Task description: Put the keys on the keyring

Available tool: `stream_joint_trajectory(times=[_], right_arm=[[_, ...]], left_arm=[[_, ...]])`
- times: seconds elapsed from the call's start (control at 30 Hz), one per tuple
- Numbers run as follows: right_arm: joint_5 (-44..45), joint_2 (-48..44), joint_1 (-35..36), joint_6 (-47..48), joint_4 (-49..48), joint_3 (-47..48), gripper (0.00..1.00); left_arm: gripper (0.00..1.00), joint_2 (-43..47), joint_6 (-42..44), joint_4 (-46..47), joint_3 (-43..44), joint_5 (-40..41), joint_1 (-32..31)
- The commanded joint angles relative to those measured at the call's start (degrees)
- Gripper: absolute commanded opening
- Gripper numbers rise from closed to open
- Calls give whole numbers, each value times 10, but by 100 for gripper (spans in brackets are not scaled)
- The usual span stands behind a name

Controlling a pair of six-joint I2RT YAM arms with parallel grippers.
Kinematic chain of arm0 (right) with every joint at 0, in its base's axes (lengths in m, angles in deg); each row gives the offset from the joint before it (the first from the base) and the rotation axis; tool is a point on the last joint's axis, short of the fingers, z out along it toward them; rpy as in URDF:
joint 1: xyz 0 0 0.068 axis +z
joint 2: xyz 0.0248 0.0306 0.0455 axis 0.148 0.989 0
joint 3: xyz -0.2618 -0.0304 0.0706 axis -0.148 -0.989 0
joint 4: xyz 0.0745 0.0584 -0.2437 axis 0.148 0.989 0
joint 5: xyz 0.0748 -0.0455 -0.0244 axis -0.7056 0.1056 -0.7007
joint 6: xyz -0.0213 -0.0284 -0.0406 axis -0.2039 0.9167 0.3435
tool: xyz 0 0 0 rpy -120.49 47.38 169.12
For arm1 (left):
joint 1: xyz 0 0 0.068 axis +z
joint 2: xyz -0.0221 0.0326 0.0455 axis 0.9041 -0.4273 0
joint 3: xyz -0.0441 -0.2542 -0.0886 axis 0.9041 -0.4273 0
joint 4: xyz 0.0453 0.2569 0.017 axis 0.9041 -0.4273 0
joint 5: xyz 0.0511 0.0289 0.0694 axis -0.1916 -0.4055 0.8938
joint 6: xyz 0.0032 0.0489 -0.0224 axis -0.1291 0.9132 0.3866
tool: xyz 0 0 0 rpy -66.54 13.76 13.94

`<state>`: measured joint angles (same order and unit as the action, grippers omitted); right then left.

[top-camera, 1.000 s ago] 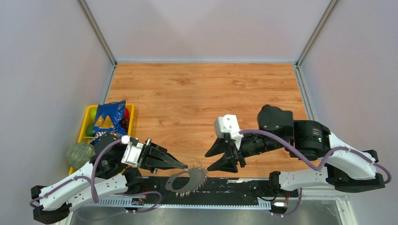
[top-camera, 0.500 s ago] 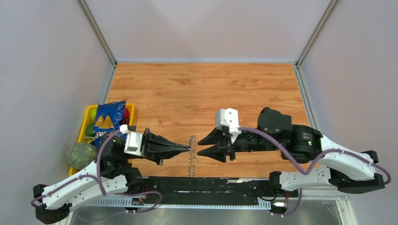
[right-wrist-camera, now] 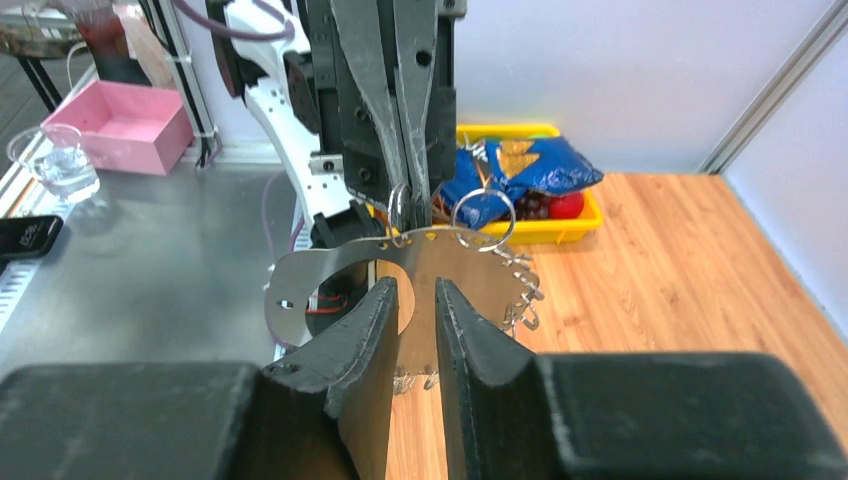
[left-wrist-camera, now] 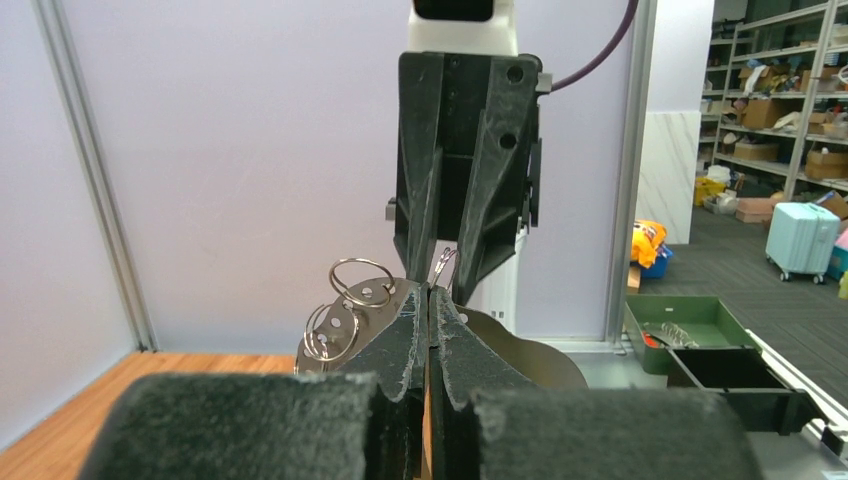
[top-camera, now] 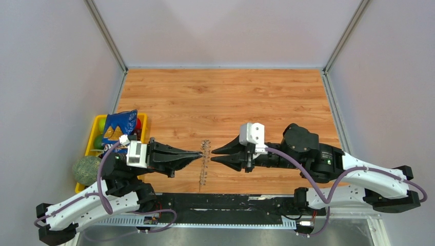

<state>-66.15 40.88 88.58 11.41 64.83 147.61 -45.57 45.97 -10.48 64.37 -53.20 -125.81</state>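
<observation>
Above the near edge of the tabletop (top-camera: 225, 97), the left gripper (top-camera: 198, 154) pinches the keyring (right-wrist-camera: 465, 258), edge-on, running far-to-near; the right gripper (top-camera: 212, 155), narrowly parted and empty, faces it just beside.

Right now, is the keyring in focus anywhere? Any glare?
Top external: keyring sharp but edge-on, a thin line. Left wrist: its small rings crisp, left tool soft near the lens. Right wrist: its flat face clear, no harsh glare; right tool likewise soft.
</observation>
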Motion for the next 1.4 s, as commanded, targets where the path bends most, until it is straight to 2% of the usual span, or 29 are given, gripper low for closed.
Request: stream_joint_trajectory(times=[0.0, 0.63, 1.37], right_arm=[[2, -14, 3, 20, -75, -2, 24], [-33, 14, 3, 33, -99, 13, 20], [-17, 19, 3, 38, -121, 3, 15]], left_arm=[[0, 4, -14, 37, 0, 12, 0], [0, 1, -29, 65, -4, 36, 0], [0, -11, -49, 102, -18, 31, 0]])
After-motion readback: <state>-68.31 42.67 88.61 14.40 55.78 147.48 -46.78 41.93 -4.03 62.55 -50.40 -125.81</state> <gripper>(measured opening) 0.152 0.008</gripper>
